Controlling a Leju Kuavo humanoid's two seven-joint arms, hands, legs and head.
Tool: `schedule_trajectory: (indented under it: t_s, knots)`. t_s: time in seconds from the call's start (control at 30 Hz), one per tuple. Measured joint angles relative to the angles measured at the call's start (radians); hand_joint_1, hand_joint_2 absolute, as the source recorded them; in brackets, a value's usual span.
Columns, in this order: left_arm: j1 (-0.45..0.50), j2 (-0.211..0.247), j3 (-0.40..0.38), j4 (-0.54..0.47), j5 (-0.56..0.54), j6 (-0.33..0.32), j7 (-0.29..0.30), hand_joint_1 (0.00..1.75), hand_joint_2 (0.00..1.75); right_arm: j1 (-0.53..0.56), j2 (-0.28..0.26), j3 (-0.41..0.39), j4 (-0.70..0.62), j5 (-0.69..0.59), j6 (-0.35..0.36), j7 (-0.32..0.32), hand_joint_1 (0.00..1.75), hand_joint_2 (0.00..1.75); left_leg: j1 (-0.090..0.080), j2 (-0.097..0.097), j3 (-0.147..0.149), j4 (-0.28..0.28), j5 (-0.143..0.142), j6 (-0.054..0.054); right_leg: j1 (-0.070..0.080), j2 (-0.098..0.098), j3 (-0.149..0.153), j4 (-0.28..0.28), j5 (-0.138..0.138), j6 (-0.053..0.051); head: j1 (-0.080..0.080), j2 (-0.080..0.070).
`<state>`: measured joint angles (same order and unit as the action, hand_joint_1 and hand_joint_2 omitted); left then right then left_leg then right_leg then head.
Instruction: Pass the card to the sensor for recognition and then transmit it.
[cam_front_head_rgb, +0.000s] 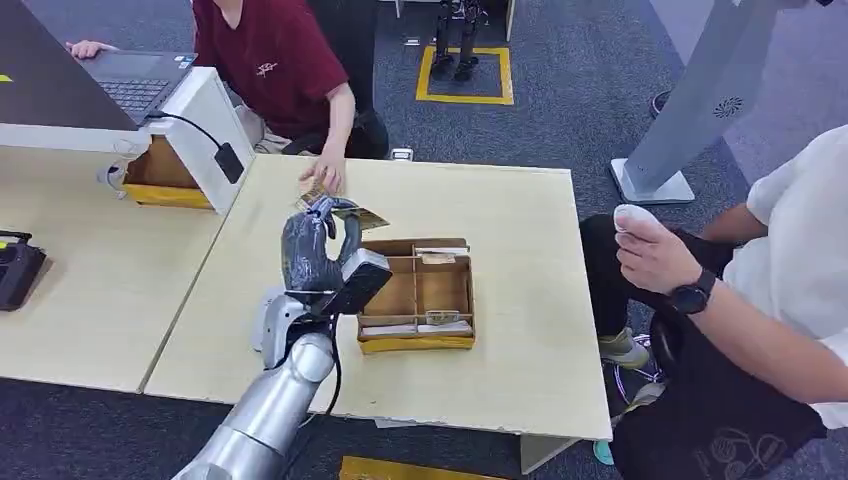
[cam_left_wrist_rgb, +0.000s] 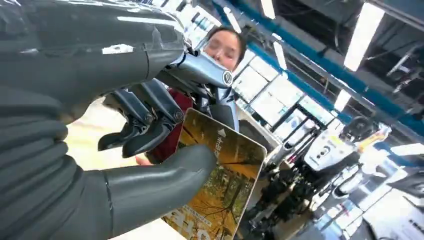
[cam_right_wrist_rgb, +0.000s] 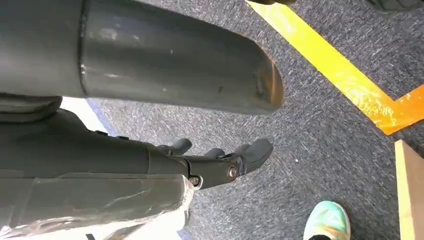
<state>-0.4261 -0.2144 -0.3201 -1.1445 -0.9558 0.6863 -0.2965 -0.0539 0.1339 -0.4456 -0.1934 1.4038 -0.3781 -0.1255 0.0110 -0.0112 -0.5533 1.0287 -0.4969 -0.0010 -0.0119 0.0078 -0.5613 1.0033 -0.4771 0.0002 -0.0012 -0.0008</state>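
The left robot hand (cam_front_head_rgb: 318, 245) is up over the bench (cam_front_head_rgb: 520, 300), and it grips the card (cam_left_wrist_rgb: 220, 190) between its thick thumb and its dark fingers (cam_left_wrist_rgb: 145, 135). The card has a picture of yellow autumn trees on it. It also has some white writing, but the letters are too small and turned to read. The card is held out toward the person in the red shirt (cam_front_head_rgb: 275, 55), whose hand (cam_front_head_rgb: 325, 175) rests on the bench just past it. I think the robot holds it out like this so the person can take it.

Beside the robot hand sits a brown box (cam_front_head_rgb: 418, 295) with little rooms in it, and some cards lie inside. A small black sensor (cam_front_head_rgb: 229, 162) on a wire hangs on the white stand (cam_front_head_rgb: 205, 125) near the laptop (cam_front_head_rgb: 135, 85). That looks like the place where cards get read.

The right robot hand (cam_right_wrist_rgb: 220, 160) hangs down over the grey carpet (cam_right_wrist_rgb: 325, 130). Its fingers are bent a little but apart, and it holds nothing.
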Motion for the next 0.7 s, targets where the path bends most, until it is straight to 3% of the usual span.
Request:
schedule_trajectory:
  t_s: [0.13,0.4,0.7]
  knots:
    - [-0.076,0.017,0.006,0.048,-0.044,0.005,0.044,1.75,1.75,-0.002,0.0,0.012,0.0,0.008,0.003,0.0,0.0,0.0,0.0,0.0,-0.001,0.0,0.0,0.0,0.0,0.0,0.0,0.0,0.0,0.0,0.0,0.0]
    - [-0.271,0.043,0.079,0.279,-0.119,0.006,0.099,1.75,1.75,-0.005,0.006,0.032,0.0,0.021,0.008,-0.003,0.0,0.0,0.0,0.0,-0.001,0.0,0.002,0.0,0.0,0.0,-0.001,0.0,0.002,0.0,-0.001,0.0]
    - [-0.331,0.058,0.125,0.399,-0.192,0.007,0.137,1.75,1.75,-0.007,0.006,0.043,0.0,0.02,0.008,-0.015,0.0,0.0,0.0,0.0,-0.002,0.0,0.002,0.0,0.0,0.0,-0.001,0.0,0.002,0.0,0.0,0.0]
